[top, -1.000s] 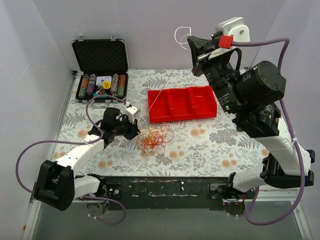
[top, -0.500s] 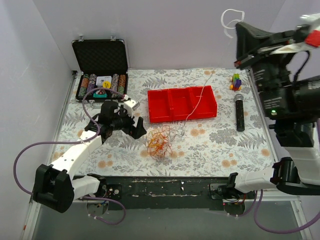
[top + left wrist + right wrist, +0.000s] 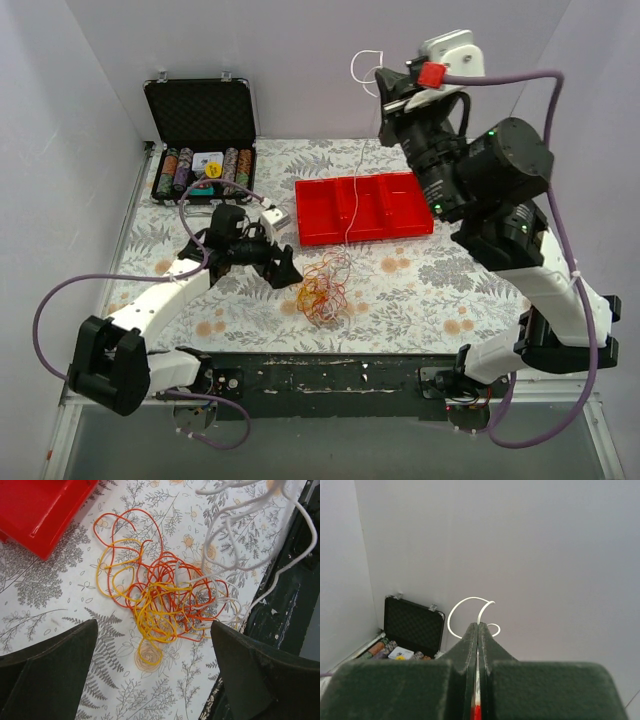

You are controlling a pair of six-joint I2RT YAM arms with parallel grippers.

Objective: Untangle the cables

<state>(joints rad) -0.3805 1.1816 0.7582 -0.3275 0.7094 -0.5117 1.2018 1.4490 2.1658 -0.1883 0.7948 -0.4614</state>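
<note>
A tangle of thin red, orange-yellow and white cables (image 3: pixel 322 287) lies on the floral table near its front edge; in the left wrist view the cables (image 3: pixel 160 602) sit just ahead of the fingers. My left gripper (image 3: pixel 274 256) (image 3: pixel 154 630) stands wide open beside the tangle on its left, holding nothing. A white cable (image 3: pixel 349 200) rises from the pile across the red tray. My right gripper (image 3: pixel 382 86) (image 3: pixel 478 626) is shut on this white cable high above the table, and its curly free end (image 3: pixel 465 605) loops beyond the fingertips.
A red three-compartment tray (image 3: pixel 365 205) (image 3: pixel 40 510) sits behind the tangle. An open black case (image 3: pixel 200 135) with poker chips stands at the back left. The table's dark front edge (image 3: pixel 330 370) (image 3: pixel 295 605) runs close to the pile.
My left gripper has opened and let go of the tangle, which shifted a little to the right. The right arm swung right, then back left, still holding the white cable aloft.
</note>
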